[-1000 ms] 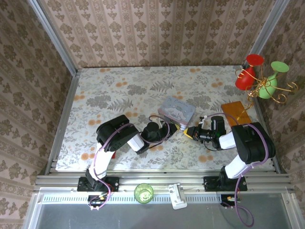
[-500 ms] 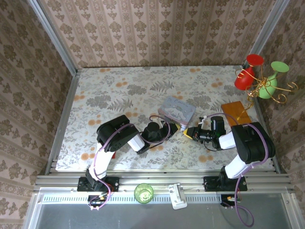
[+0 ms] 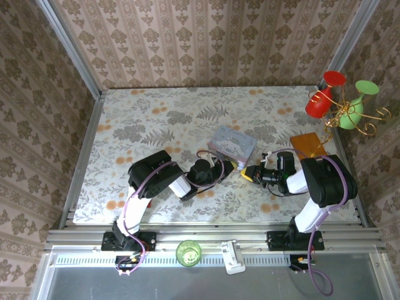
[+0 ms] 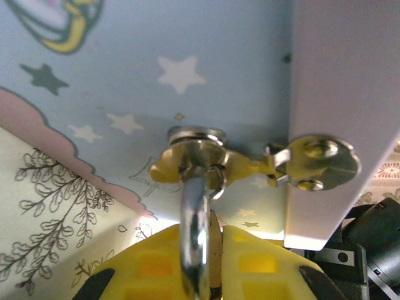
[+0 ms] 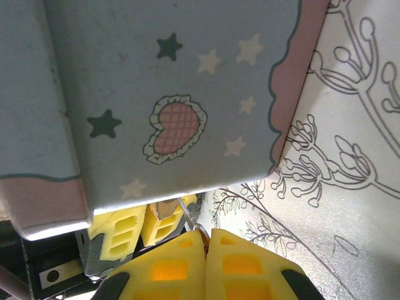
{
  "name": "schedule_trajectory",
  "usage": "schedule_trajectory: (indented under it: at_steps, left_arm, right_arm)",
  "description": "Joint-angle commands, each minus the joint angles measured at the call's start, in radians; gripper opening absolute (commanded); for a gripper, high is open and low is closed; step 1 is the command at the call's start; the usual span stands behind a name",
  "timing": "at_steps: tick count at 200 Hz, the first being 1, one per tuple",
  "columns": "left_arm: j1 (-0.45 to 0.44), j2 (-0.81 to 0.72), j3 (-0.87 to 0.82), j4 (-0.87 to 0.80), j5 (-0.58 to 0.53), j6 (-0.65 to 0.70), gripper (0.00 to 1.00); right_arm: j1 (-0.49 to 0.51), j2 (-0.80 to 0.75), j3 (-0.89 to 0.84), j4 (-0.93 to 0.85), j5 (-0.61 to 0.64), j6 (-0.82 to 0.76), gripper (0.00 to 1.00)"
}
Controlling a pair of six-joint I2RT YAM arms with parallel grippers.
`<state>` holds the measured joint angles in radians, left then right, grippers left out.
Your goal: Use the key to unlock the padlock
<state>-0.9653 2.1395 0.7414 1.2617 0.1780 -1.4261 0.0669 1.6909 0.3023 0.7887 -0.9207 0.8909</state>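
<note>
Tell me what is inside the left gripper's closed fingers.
The left gripper pinches the padlock; its silver shackle runs up into the hasp on the blue tin. The fingers cover its body.

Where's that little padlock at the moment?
In the left wrist view, the padlock is hooked by its shackle through the clasp on the blue tin, pinched in the left gripper at bottom centre.

light even, bright | wrist cams — close-up blur | soft shadows
</note>
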Motion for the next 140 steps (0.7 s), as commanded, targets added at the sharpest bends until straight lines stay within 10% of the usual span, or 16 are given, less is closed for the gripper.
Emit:
schedule_trajectory:
  at_steps: [1,97,140]
  left_arm:
    - [-0.049,0.015,0.011,0.045,0.101,-0.01,0.0]
    - [-0.066,0.031,0.056,0.042,0.142,-0.015,0.0]
    - [-0.065,0.016,0.055,0.042,0.156,-0.008,0.0]
  right_arm:
    - [-0.003,0.016,0.044,0.078,-0.008,0.023,0.0]
    - [-0.019,0.065,0.058,0.227,-0.013,0.139,0.0]
    - [-0.056,0.026,0.118,0.005,-0.028,0.018,0.0]
